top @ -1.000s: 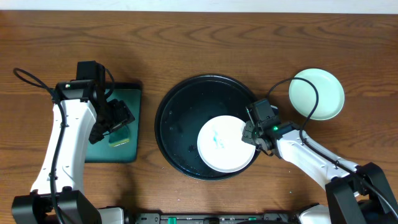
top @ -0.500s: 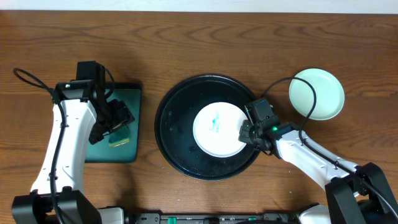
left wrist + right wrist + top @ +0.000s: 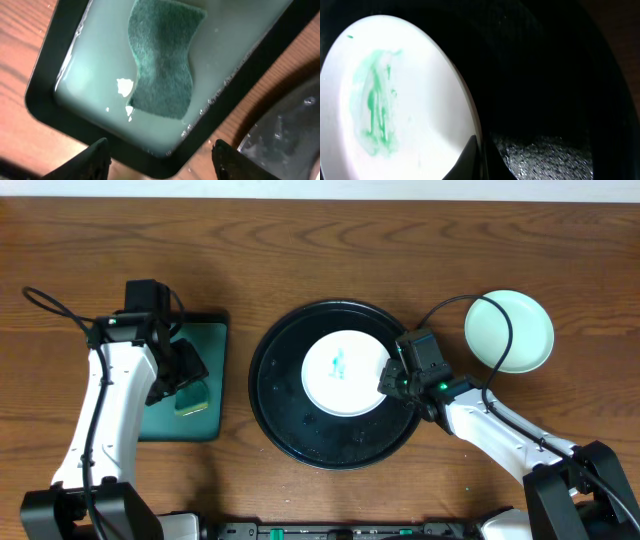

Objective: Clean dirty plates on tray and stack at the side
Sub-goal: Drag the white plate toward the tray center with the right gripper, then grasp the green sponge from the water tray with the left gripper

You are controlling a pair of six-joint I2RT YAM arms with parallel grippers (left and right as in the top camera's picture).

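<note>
A white plate with a teal-green smear at its centre lies inside the round black tray. My right gripper is shut on the plate's right rim; the right wrist view shows one finger on top of the white plate and the tray dark beside it. A pale mint plate sits on the table right of the tray. My left gripper hangs open over the teal tray, above the green sponge. A third plate is out of view.
The rectangular dark-rimmed teal tray holds pale liquid around the sponge. A black cable loops from the left arm at the far left. The black tray's wet floor glistens in the right wrist view.
My right gripper has slid the white plate up and to the left across the black tray, toward its centre. The left arm has barely moved.
</note>
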